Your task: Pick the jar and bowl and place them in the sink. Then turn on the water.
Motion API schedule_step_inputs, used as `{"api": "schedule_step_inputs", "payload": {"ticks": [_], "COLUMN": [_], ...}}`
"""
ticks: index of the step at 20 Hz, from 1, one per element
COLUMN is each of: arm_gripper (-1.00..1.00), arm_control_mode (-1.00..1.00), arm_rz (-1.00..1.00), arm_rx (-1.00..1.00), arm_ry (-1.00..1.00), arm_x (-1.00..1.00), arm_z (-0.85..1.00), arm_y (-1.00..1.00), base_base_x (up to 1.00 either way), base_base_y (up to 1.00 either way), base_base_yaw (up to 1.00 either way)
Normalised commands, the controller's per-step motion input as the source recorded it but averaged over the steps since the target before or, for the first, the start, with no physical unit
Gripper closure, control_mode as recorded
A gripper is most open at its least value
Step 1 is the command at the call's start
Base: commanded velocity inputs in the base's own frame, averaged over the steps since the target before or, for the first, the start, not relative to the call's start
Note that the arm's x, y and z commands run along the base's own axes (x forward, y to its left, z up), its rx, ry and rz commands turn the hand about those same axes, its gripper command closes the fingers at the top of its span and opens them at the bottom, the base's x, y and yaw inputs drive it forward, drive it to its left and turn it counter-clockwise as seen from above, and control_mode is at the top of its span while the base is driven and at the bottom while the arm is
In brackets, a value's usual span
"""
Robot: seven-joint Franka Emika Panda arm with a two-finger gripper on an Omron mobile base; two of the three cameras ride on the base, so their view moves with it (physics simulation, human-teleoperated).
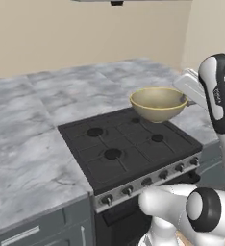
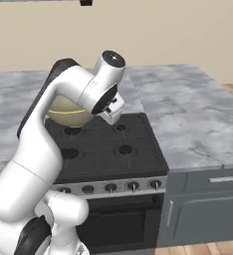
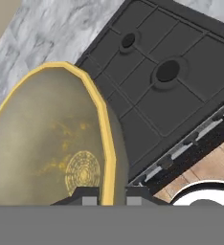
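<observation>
This is a home kitchen. A black four-burner gas stove (image 1: pixel 129 149) with a row of knobs (image 2: pixel 111 187) and an oven door below is built into a grey marble-patterned surface (image 1: pixel 28 144). Grey cabinet fronts (image 2: pixel 208 211) with bar handles sit beneath, against plain beige walls (image 2: pixel 163 30), over a wooden floor (image 3: pixel 212 162).

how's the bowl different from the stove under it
The bowl is round and yellowish-tan with an olive inside; the stove is square-edged and black. The bowl hangs in the air above the back burners, gripped at its rim by the gripper; the stove sits fixed in the grey marble counter. The bowl is much smaller than the stove top. Both are empty, with nothing in or on them.
</observation>
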Motion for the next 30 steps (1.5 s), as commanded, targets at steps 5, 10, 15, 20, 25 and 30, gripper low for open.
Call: {"api": "schedule_step_inputs", "payload": {"ticks": [5, 10, 15, 20, 25, 30], "arm_gripper": [1.0, 1.0, 1.0, 1.0, 1.0, 1.0], "arm_control_mode": [1.0, 1.0, 1.0, 1.0, 1.0, 1.0], "arm_rz": [0.0, 0.0, 0.0, 0.0, 0.0, 0.0], "arm_rx": [0.0, 0.0, 0.0, 0.0, 0.0, 0.0], "arm_ry": [0.0, 0.0, 0.0, 0.0, 0.0, 0.0], "arm_x": [0.0, 0.0, 0.0, 0.0, 0.0, 0.0], "arm_z": [0.0, 0.0, 0.0, 0.0, 0.0, 0.0], "arm_y": [0.0, 0.0, 0.0, 0.0, 0.0, 0.0], "base_base_x": [-0.13, -0.01, 0.0, 0.01, 0.0, 0.0], "base_base_y": [-0.77, -0.37, -0.09, -0.01, 0.01, -0.06], "base_base_yaw": [-0.41, -0.51, -0.58, -0.61, -0.63, -0.52]}}
